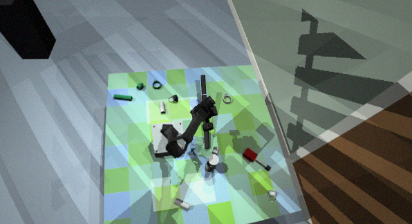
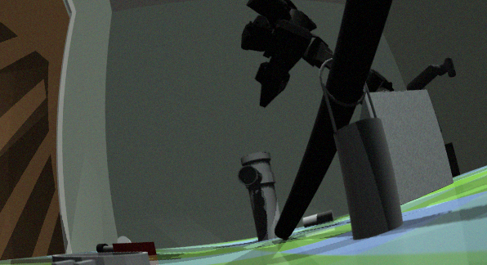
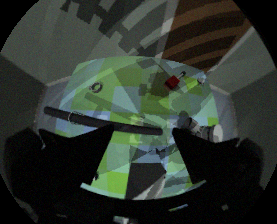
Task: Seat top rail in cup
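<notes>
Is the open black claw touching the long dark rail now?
Apart. In the wrist view the long dark rail lies below the black claw, with mat showing between it and the right finger.

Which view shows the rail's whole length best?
The top view: the rail lies in full apart from where the arm crosses it. The exterior view cuts off its upper end, though it shows the loop around it. The wrist view shows it dim.
</notes>
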`<state>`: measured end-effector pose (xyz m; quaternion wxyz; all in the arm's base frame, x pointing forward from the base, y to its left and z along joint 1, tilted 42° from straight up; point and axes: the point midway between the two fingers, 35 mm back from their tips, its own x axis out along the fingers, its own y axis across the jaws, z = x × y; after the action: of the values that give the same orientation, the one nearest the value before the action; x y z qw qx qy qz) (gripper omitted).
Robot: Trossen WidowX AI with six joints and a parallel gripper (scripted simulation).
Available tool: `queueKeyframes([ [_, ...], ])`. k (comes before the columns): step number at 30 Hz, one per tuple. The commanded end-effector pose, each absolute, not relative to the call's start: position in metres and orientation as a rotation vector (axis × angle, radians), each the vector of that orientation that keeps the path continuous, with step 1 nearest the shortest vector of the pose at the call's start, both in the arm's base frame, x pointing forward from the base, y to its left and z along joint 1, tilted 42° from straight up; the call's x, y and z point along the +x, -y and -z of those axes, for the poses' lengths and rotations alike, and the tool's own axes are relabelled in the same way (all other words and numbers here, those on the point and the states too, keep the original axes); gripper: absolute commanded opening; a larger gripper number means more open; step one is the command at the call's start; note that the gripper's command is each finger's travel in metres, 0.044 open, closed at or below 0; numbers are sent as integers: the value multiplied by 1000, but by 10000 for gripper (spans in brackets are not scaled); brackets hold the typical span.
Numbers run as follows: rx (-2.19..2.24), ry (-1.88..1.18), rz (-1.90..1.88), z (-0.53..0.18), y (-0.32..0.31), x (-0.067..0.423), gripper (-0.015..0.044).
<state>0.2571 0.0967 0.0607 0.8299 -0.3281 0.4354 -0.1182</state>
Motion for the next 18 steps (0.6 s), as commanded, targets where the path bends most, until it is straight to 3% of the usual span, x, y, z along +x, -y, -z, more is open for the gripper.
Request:
queueKeyframes([
  [1, -730, -940, 241, -57, -94, 253, 440],
  [7, -827, -952, 209, -64, -84, 258, 440],
  [18, -1478, -1053, 21, -111, -13, 281, 440],
])
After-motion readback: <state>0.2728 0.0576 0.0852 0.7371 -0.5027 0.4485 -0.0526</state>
